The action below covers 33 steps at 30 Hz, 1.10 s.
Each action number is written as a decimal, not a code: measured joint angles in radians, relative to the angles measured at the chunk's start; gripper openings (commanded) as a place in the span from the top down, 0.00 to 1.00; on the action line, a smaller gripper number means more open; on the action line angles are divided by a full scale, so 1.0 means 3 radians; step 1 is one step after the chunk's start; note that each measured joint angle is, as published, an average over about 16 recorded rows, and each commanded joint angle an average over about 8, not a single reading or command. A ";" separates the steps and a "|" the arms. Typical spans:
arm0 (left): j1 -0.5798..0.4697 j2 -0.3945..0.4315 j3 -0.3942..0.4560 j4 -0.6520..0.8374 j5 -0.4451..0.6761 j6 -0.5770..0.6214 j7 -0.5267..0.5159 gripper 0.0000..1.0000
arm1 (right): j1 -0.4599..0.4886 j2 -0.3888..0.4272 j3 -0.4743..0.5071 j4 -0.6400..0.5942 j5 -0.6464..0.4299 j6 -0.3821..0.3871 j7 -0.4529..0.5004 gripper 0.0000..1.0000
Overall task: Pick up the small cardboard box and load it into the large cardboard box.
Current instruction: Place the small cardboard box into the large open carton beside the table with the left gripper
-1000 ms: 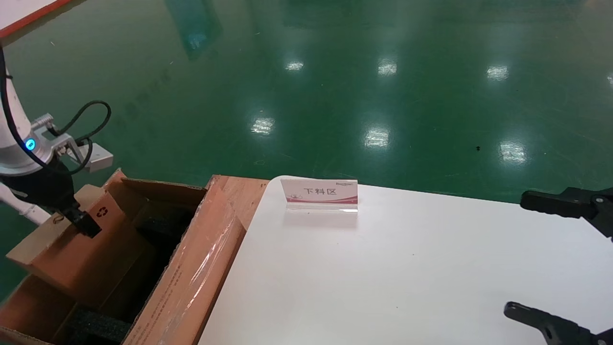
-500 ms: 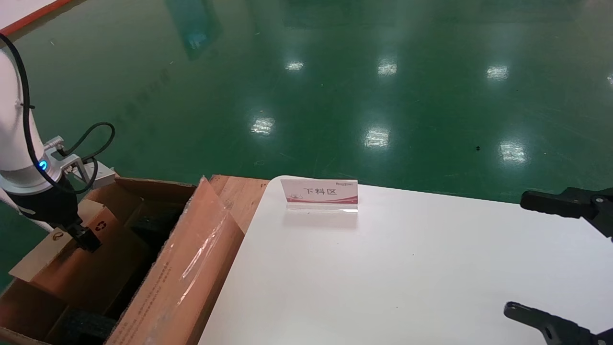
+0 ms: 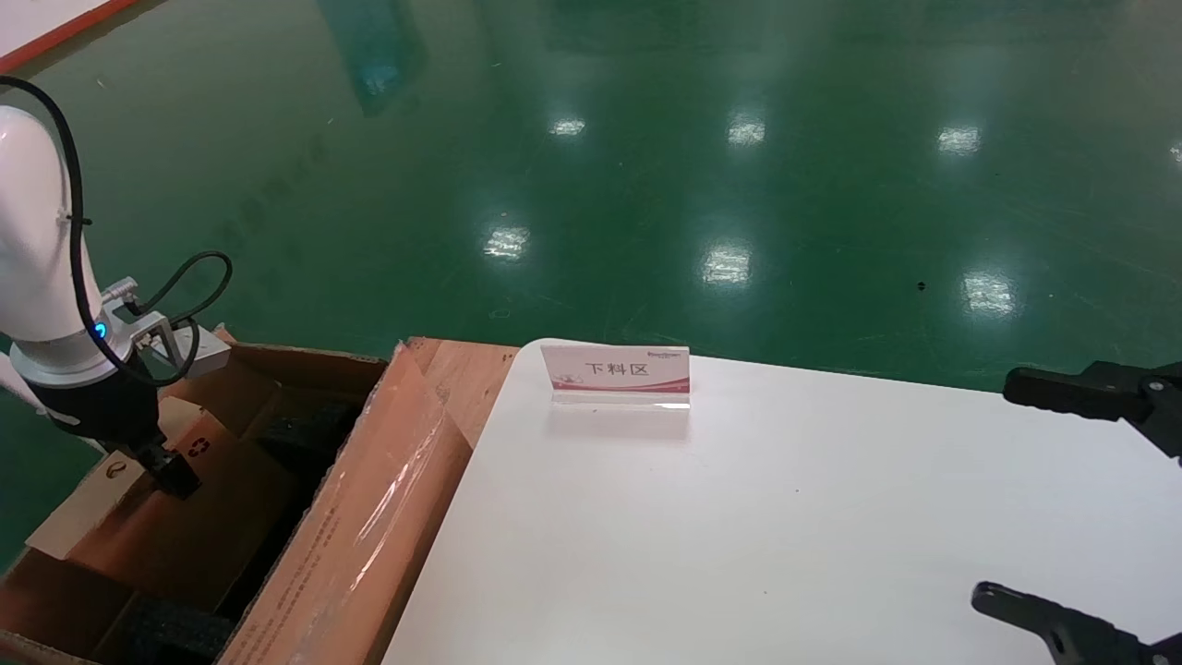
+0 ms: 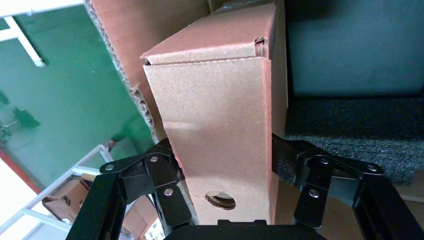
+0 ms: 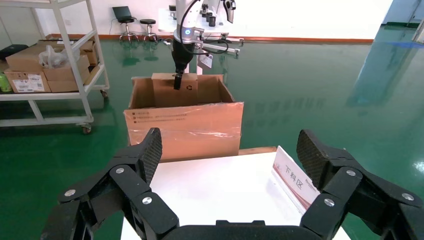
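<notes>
My left gripper [image 3: 171, 471] is shut on the small cardboard box [image 3: 199, 526], a flat orange-brown carton with a black recycling symbol. It holds the box tilted inside the large cardboard box [image 3: 369, 517] at the left of the head view. In the left wrist view the fingers [image 4: 160, 175] clamp the small box [image 4: 220, 125] on its pale narrow edge, near a round hole, with black foam [image 4: 350, 130] beside it. My right gripper [image 3: 995, 488] is open and empty over the table's right side. The right wrist view shows it open [image 5: 230, 145], with the large box [image 5: 182, 125] far off.
A white table [image 3: 785, 536] carries a small standing sign [image 3: 616, 374] at its far edge. A wooden board [image 3: 462, 369] lies between table and large box. A taped flap [image 3: 397, 499] leans toward the table. A shelf cart [image 5: 50, 65] with cartons stands beyond, on green floor.
My left gripper has moved down with the small box, lowering it deeper into the large box. The large box's taped flap has shifted a little. The right arm has not moved.
</notes>
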 measured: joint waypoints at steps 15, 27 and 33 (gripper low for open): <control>-0.0010 -0.0005 0.0002 -0.0010 0.0003 0.0004 -0.0001 0.00 | 0.0000 0.0000 0.0000 0.0000 0.0001 0.0000 0.0000 0.00; -0.0024 -0.0007 0.0001 -0.0020 0.0008 -0.0002 -0.0004 0.00 | 0.0000 0.0000 0.0001 0.0000 0.0000 0.0001 0.0000 0.00; -0.0092 0.0008 -0.0008 -0.0051 0.0017 -0.0044 0.0022 0.00 | 0.0000 0.0000 0.0001 -0.0001 0.0000 0.0000 0.0000 0.00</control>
